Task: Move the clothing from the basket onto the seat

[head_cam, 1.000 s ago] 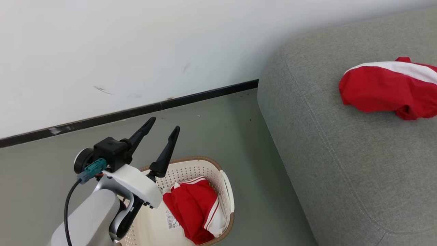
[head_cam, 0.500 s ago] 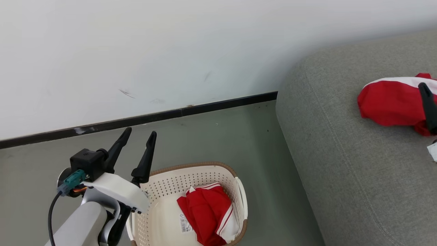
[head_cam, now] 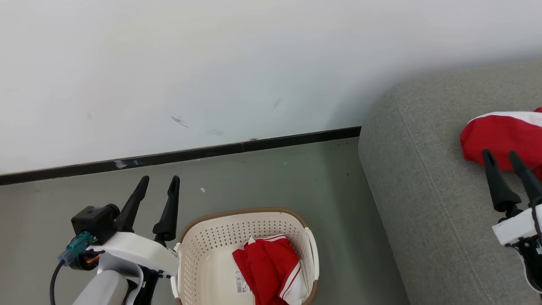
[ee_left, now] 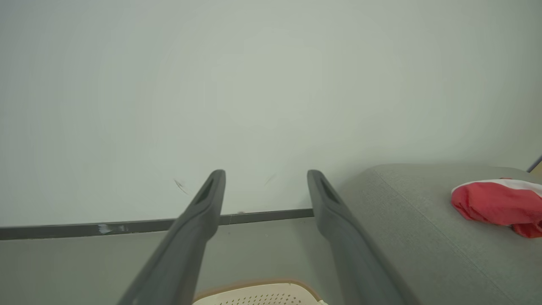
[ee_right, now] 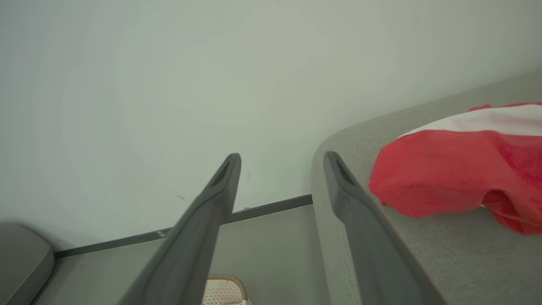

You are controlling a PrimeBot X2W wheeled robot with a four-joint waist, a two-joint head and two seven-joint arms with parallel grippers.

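Note:
The cream perforated basket (head_cam: 203, 250) with a brown rim stands on the floor at the bottom centre. One red clothing piece with white stripes (head_cam: 271, 269) lies inside it. A second red and white garment (head_cam: 499, 135) rests on the grey-green seat (head_cam: 427, 203) at the right, also seen in the wrist views (ee_left: 495, 205) (ee_right: 449, 173). My left gripper (head_cam: 160, 183) hangs open and empty just left of the basket, fingers pointing at the wall. My right gripper (head_cam: 501, 155) is open and empty over the seat, just short of the garment there.
A white wall (head_cam: 211, 63) with a black skirting strip (head_cam: 182, 154) runs behind the basket. Grey-green floor (head_cam: 275, 178) lies between the wall, basket and seat. Another grey cushion corner (ee_right: 21, 254) shows at the lower left of the right wrist view.
The head camera has swung, shifting the whole scene rightward and down. The right gripper has come further into view over the seat. The left gripper sits as high as before, beside the basket. Both stay open.

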